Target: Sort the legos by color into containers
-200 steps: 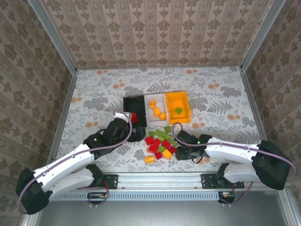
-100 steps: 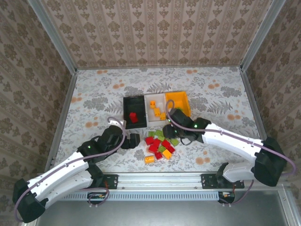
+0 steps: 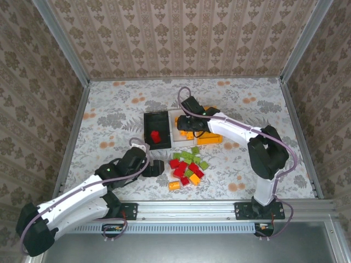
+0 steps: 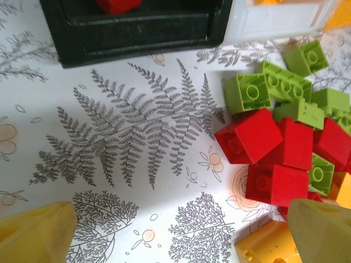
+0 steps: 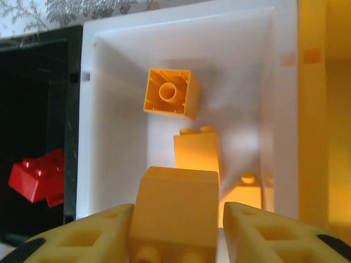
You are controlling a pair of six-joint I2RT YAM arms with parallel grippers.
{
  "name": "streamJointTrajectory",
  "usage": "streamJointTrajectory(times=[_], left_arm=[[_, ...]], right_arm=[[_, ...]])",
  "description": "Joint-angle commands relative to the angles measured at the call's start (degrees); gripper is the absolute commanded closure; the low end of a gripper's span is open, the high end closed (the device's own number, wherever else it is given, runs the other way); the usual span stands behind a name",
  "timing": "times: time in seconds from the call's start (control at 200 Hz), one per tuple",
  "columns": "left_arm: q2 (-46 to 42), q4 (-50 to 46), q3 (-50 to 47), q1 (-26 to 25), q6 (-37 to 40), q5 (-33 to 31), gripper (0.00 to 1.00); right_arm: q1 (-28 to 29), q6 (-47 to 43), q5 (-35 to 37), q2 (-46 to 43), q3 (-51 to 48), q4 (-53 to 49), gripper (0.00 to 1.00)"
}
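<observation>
My right gripper (image 3: 189, 127) hangs over the white container (image 3: 174, 116), which stands between the black container (image 3: 148, 130) and the orange container (image 3: 213, 138). An orange lego (image 5: 175, 205) sits between its fingers, with a gap showing at the right finger (image 5: 263, 233); the jaws stand open. Other orange legos (image 5: 169, 93) lie on the white container's floor (image 5: 115, 109). A red lego (image 3: 155, 137) lies in the black container. My left gripper (image 3: 156, 167) is open just left of the pile of red, green and orange legos (image 3: 188, 165), low over the table with nothing between its fingers (image 4: 35, 230).
One orange lego (image 3: 174, 185) lies apart at the pile's near side. In the left wrist view, red legos (image 4: 249, 134) and green legos (image 4: 279, 90) crowd the right, with the black container's wall (image 4: 137, 27) at the top. Patterned walls ring the table.
My right arm swung from the pile's right side up to the white container, carrying an orange lego, and its jaws have parted. My left arm drew back from the black container toward the pile.
</observation>
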Motion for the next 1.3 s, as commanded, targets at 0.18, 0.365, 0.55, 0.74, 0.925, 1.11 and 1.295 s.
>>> streamJointTrajectory(times=[0.18,0.365,0.55,0.74,0.925,1.11,1.295], left_arm=[[11.0,6.5,3.3,-5.3,3.8,2.1,0.0],[20.9,10.9,7.6,-6.6,4.9,0.4,0.03],[29.5,15.6,11.3,-6.5,5.2,1.5,0.09],[36.4,16.2,13.6,-4.8,4.4,1.1,0.17],[36.5,13.6,12.8,-3.6,3.5,-0.9,0.3],[31.6,10.0,8.7,-2.0,2.5,-2.1,0.35],[30.0,10.0,8.3,-1.7,3.5,0.4,0.21]], right_arm=[[-0.4,0.8,-1.0,-4.3,-2.0,0.0,0.34],[-0.4,1.7,-1.0,-12.4,-10.5,2.4,0.33],[-0.4,3.6,-1.9,-19.5,-18.3,4.5,0.33],[-0.4,4.3,-1.5,-25.1,-23.0,5.0,0.33],[-0.4,3.9,-0.7,-29.5,-24.8,4.3,0.33],[-0.4,3.9,-0.2,-31.3,-25.7,4.2,0.33],[-0.4,4.1,-0.4,-31.3,-25.8,4.5,0.33]])
